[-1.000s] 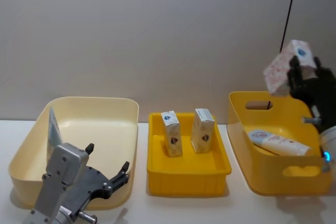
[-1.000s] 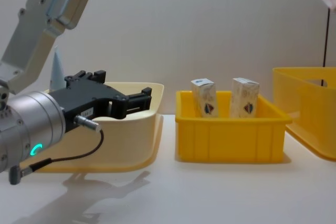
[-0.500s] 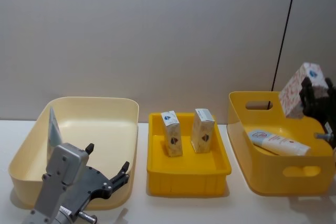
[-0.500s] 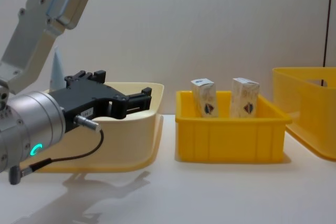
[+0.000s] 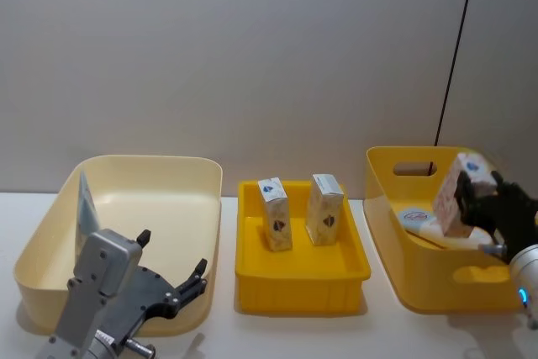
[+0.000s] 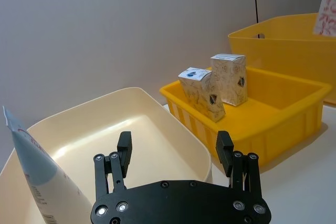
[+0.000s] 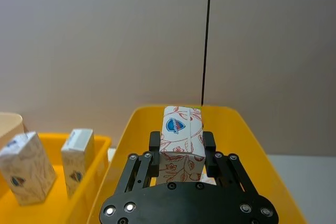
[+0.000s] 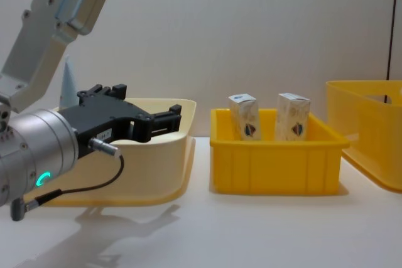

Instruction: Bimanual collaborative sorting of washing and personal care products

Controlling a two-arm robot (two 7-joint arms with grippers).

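Head view showed my right gripper [image 5: 472, 206] clamped on a carton [image 5: 454, 195] at right over the deep bin [image 5: 395, 216], two cartons [image 5: 275, 213] sorted mid-frame in the tray [image 5: 301, 279], and my left gripper [image 5: 172, 279] open, lower left, so sorting looked unfinished.

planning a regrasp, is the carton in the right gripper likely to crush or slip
The carton looks like thin printed card, so it probably dents under a hard squeeze. Its flat sides sit squarely between the right gripper jaws, so slipping seems unlikely. It is likely light; set down in the bin, it might tip against the tube.
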